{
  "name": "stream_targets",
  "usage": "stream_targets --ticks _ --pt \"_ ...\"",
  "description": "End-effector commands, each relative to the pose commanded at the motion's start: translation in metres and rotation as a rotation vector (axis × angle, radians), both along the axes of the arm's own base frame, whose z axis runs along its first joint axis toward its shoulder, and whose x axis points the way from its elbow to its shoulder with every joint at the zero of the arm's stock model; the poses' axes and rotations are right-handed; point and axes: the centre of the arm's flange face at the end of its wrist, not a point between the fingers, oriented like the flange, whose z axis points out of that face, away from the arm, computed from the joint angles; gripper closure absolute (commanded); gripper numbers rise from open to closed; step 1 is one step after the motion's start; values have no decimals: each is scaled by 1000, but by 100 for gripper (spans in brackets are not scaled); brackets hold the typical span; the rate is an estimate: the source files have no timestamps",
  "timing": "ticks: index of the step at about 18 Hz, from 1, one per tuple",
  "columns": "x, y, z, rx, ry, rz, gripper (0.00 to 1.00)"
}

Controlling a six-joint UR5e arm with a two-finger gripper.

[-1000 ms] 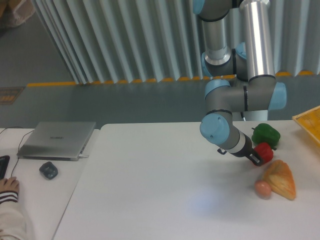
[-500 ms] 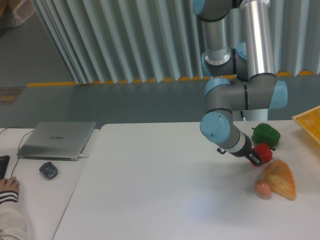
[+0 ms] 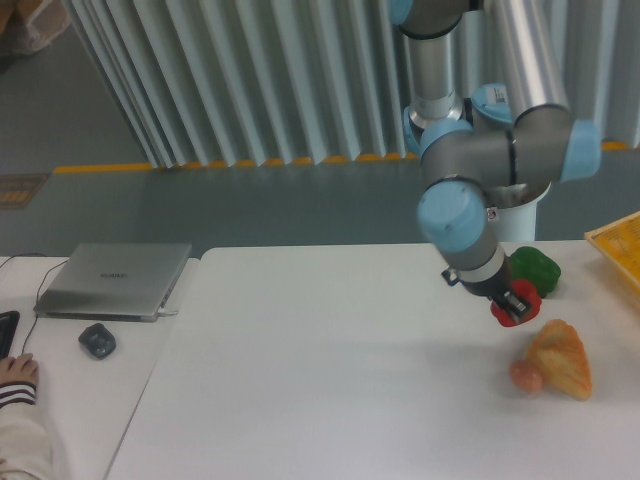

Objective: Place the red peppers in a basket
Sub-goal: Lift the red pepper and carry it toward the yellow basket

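Pinched between the jaws of the gripper (image 3: 513, 303) is the red pepper (image 3: 516, 306), which hangs just above the white table (image 3: 330, 380) rather than resting on it; a faint shadow lies on the tabletop below and to the left of it. Compared with half a second ago, the arm (image 3: 470, 190) has swung a little to the right and raised its wrist, so the pepper has come up off the surface and now sits a touch higher in the view. The green pepper (image 3: 535, 268) stands on the table just behind the red one, partly hidden by the wrist, and the two look very close, though contact between them cannot be made out. Nearer the camera and to the right lies the orange-yellow wedge of bread (image 3: 560, 360), with the small brownish-pink ball (image 3: 526, 376) touching its left side; both are clear of the gripper. Only a corner of the yellow basket (image 3: 615, 245) shows at the right edge, well apart from the held pepper. At the far left sit a closed grey laptop (image 3: 115, 280) and a dark mouse (image 3: 97, 340), and a person's hand (image 3: 17, 375) in a striped cuff rests at the edge.
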Motion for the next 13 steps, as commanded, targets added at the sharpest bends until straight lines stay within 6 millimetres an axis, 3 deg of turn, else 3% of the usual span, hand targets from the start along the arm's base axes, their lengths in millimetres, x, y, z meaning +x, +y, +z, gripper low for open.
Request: stream_targets --ticks 4,13 --pt "-29 -27 14 15 -25 -101 56" --pt "-83 -79 16 23 -89 -293 56"
